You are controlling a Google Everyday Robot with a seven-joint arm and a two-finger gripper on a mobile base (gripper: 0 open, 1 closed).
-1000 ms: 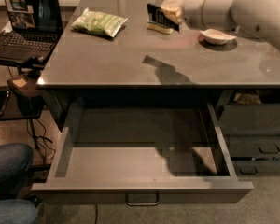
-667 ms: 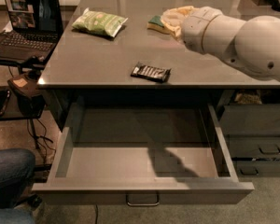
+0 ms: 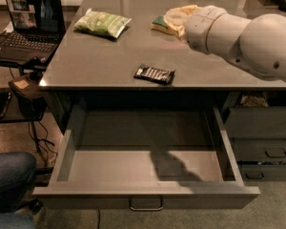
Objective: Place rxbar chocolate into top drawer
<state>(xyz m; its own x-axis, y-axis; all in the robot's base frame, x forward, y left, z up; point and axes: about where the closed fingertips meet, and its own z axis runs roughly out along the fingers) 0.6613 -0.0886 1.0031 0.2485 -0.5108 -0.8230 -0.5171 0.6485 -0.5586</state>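
The rxbar chocolate (image 3: 155, 74) lies flat at the table's (image 3: 109, 56) 6 o'clock edge, above the open top drawer (image 3: 148, 191). The claw (image 3: 180, 16) hovers at the bar's 1 o'clock; whether it is released or clenched cannot be told. It should come down squarely across the bar's narrow width.

rxbar chocolate (image 3: 155, 74) centre frame, on tabletop (image 3: 95, 66) near front edge. Below it, top drawer (image 3: 145, 192) stands open. Chip bag (image 3: 102, 23) upper left; sponge (image 3: 158, 23) upper centre, tool (image 3: 178, 15) just right of it.

Grey steel counter (image 3: 109, 61), dark drawers (image 3: 267, 142) at right, open laptop (image 3: 31, 25) at left, brownish floor (image 3: 12, 137).
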